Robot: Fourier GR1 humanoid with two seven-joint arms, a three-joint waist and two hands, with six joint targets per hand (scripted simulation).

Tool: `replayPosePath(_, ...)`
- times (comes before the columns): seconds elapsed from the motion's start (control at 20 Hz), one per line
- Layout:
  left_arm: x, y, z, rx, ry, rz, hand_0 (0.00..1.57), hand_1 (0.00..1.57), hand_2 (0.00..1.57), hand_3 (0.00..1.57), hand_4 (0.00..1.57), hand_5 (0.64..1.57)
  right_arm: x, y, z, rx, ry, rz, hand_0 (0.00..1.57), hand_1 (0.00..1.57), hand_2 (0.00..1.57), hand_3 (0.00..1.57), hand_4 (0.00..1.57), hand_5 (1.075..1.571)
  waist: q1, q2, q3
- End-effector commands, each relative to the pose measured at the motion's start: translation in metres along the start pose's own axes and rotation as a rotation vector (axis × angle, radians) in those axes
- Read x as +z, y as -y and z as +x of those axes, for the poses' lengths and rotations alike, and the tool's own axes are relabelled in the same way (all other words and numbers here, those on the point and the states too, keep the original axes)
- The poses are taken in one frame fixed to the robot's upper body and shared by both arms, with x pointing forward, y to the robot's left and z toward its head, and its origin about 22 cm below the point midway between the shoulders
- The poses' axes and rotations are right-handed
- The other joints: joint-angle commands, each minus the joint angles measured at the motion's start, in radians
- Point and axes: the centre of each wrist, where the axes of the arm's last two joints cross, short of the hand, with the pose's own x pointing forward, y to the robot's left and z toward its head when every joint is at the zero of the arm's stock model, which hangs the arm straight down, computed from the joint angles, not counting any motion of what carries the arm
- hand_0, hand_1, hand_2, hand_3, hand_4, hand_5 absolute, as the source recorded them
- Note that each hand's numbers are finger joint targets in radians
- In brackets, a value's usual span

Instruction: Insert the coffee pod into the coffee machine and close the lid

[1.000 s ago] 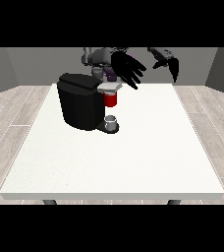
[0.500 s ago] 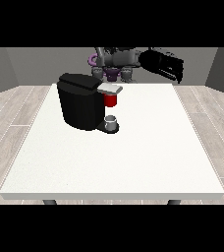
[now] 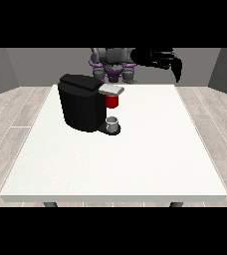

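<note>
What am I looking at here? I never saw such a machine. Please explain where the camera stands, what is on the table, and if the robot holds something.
The camera stands across the white table and faces a humanoid robot, small at the top. On the table stands a black coffee machine with a grey lid, a red part under the lid, and a small grey cup at its base. One black hand, at the view's right, is raised above the table's far edge, away from the machine; it seems to hold nothing. The other hand shows in part, just behind it.
</note>
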Motion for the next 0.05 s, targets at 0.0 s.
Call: replayPosePath(0.0, 0.0355, -0.0054, -0.0324, 0.019, -0.11, 0.078, 0.0, 0.0, 0.0, 0.0, 0.27, 1.571, 0.0287, -0.0542, -0.0234, -0.093, -0.009, 0.108, 0.0, 0.0, 0.0, 0.0, 0.26, 1.571, -0.095, -0.095, -0.0003)
